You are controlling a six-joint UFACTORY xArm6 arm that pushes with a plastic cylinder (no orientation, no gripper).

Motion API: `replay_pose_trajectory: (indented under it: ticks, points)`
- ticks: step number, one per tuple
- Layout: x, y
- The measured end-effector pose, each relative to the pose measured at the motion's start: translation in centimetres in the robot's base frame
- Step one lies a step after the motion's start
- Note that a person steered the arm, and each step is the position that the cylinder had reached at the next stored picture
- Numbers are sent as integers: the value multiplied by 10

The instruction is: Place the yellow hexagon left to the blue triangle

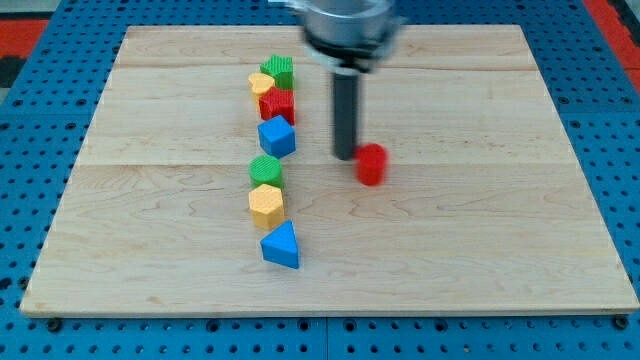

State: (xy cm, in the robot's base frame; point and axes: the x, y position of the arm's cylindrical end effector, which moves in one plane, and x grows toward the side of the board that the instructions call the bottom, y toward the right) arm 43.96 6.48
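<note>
The yellow hexagon (266, 205) lies left of the board's middle. The blue triangle (282, 245) lies just below it, toward the view's bottom and slightly right, almost touching. My tip (346, 156) stands on the board to the right of the column of blocks, right beside a red block (371, 164) on its right. The tip is well apart from the yellow hexagon, up and to its right.
A column of blocks runs down the board: a green block (279, 70), a yellow block (260, 83), a red block (276, 104), a blue cube (277, 136) and a green block (266, 169). The wooden board (480, 250) lies on a blue pegboard.
</note>
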Motion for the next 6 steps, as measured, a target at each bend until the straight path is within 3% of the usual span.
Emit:
replay_pose_trajectory:
  ticks: [1,2,3,4,5,6]
  points:
    - [47,53]
    - [68,74]
    - [53,82]
    - [68,100]
    - [103,90]
    - [102,3]
